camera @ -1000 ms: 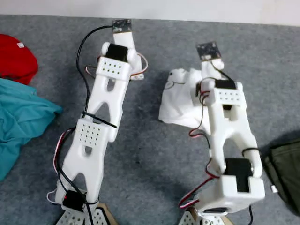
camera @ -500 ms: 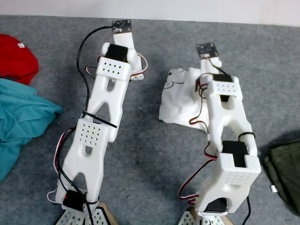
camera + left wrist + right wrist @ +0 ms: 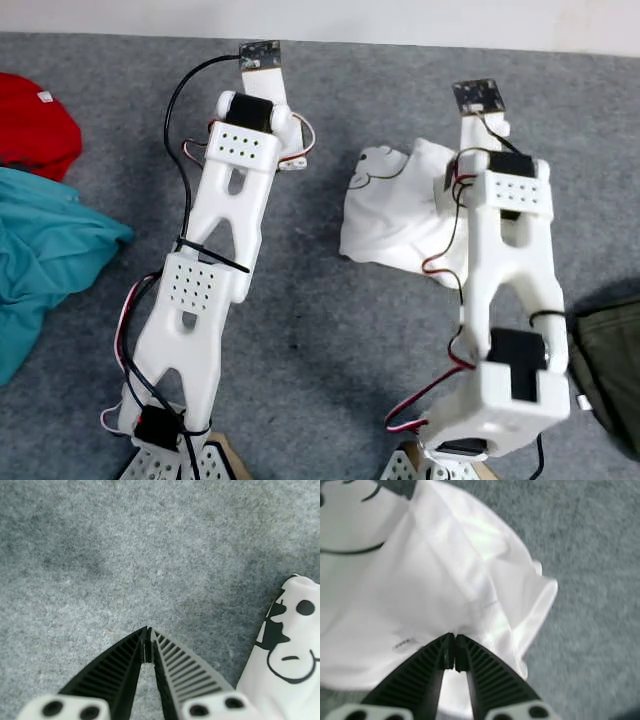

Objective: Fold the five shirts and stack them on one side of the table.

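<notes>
A crumpled white shirt point(image 3: 390, 215) with a black printed face lies on the grey carpet between the two arms. My right gripper point(image 3: 453, 639) is shut on a bunched fold of this white shirt point(image 3: 445, 570), and creases run toward its fingertips. The right arm point(image 3: 505, 260) stretches over the shirt's right side. My left gripper point(image 3: 147, 631) is shut with nothing in it, just above bare carpet, with the white shirt point(image 3: 287, 645) off to one side. The left arm point(image 3: 225, 200) reaches toward the far edge.
A red shirt point(image 3: 32, 125) and a teal shirt point(image 3: 45, 265) lie heaped at the left edge. A dark green shirt point(image 3: 612, 365) lies at the right edge beside the right arm's base. A pale wall strip point(image 3: 400, 20) runs behind the carpet.
The right arm has swung to the right and reached farther out, pulling the white shirt's upper edge along. The left arm has kept still.
</notes>
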Robot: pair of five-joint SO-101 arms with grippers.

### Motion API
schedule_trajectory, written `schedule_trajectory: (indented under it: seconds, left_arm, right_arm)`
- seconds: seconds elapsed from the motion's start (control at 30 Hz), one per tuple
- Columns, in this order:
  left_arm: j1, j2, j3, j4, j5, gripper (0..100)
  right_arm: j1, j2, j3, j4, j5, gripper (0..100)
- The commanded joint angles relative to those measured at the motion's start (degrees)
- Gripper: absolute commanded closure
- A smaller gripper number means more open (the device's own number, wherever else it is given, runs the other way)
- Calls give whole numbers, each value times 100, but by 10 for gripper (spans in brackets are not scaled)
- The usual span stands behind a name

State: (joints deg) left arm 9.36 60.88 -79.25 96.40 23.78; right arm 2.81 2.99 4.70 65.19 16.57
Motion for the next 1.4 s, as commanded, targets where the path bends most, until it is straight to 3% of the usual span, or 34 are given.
schedule_trajectory:
  seconds: [0.0,0.2,0.57,0.77,0.83,1.0,1.2,1.37]
  left_arm:
    - [-31,101,-66,-97,26,993]
    - [-22,330,-75,-334,26,993]
    - [-22,330,-75,-334,26,993]
    - [-22,330,-75,-334,26,993]
    - [-31,330,-75,-334,26,993]
    - [-13,330,-84,-352,53,993]
    - [391,330,-171,-1213,44,993]
    - [1015,365,-224,-1495,35,993]
  right_arm:
    - [84,-708,-224,655,88,993]
    - [418,-998,-22,1552,149,993]
    - [752,-1358,1552,1411,1319,976]
    - [927,-1675,998,1411,1327,675]
    - [954,-1815,760,1455,1345,629]
    - [681,-1895,418,1393,1099,698]
    - [356,-1138,312,365,281,849]
    - [189,-585,295,-119,-62,861]
